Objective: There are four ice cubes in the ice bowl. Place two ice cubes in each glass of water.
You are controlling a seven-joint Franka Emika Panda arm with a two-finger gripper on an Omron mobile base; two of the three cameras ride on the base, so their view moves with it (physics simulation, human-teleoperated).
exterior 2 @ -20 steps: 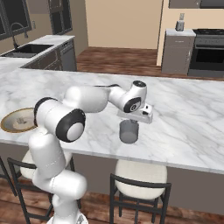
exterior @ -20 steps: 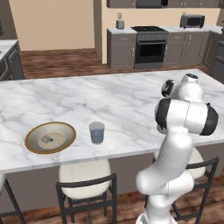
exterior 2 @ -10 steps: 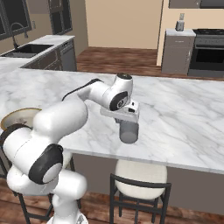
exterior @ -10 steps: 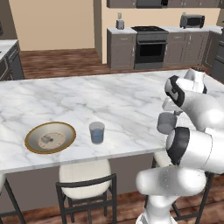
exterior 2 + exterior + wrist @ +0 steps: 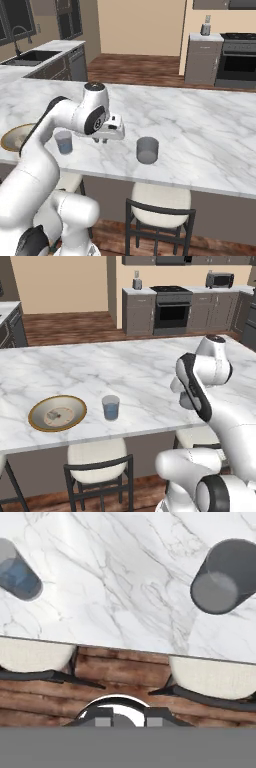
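Two glasses of water stand on the marble counter (image 5: 200, 120), both near its front edge. The bluish glass (image 5: 110, 407) stands just beside the ice bowl (image 5: 57, 413), between the bowl and the darker grey glass (image 5: 147, 150), which stands well apart from it further along the same edge. From the hand view the bluish glass (image 5: 17, 574) sits at one upper corner and the grey glass (image 5: 225, 577) at the other, with bare marble between them.

One ice bowl rests toward the counter's left end, close to the front edge; its gold-brown rim also shows at the edge of the right base view (image 5: 12, 137). Small pale ice cubes (image 5: 54, 416) lie inside it, too small to count surely. Whether either glass holds a cube cannot be told.

The gripper (image 5: 103, 140) hangs above the counter between the two glasses, pointing down. Its fingertips stand apart with nothing between them.

Two cushioned stools (image 5: 97, 453) with dark backs stand below the front edge. The counter is white marble with grey veins. Behind it are a wood floor, grey cabinets, a black oven (image 5: 171, 308), a microwave (image 5: 220, 278) and, to the left, a sink with a faucet (image 5: 20, 42).
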